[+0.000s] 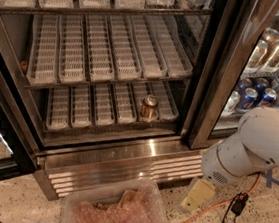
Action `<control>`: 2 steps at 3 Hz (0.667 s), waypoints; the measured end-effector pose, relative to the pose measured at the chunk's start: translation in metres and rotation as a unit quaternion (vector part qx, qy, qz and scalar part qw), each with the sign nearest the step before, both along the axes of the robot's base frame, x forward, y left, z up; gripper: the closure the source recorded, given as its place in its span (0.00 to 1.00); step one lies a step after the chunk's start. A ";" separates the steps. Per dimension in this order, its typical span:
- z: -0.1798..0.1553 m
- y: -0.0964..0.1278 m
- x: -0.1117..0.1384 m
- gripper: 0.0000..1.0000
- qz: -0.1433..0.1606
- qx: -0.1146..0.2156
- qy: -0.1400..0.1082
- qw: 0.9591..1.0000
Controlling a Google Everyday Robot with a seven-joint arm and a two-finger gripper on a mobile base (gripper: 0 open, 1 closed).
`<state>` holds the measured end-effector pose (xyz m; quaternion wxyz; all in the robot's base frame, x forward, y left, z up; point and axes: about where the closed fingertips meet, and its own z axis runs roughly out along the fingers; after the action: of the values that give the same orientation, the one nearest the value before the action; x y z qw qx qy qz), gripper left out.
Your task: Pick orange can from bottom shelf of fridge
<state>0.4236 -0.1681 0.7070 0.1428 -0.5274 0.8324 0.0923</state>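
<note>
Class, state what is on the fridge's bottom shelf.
One orange can stands on the bottom shelf. It isn't hidden by the shelf above. The gripper hangs outside, lower right.

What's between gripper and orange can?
Camera view: only the steel front ledge and ribbed base separate the gripper, low right, from the orange can.

glared off the fridge (124, 154) ledge, dimmed deep inside; lit the gripper (193, 199) brightly, right of that ledge.
</note>
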 end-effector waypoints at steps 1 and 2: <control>0.010 0.000 -0.008 0.00 -0.001 0.003 -0.012 1.000; -0.005 -0.003 -0.004 0.00 -0.037 0.033 -0.031 0.998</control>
<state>0.4197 -0.1711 0.7022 0.1891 -0.4936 0.8431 0.0983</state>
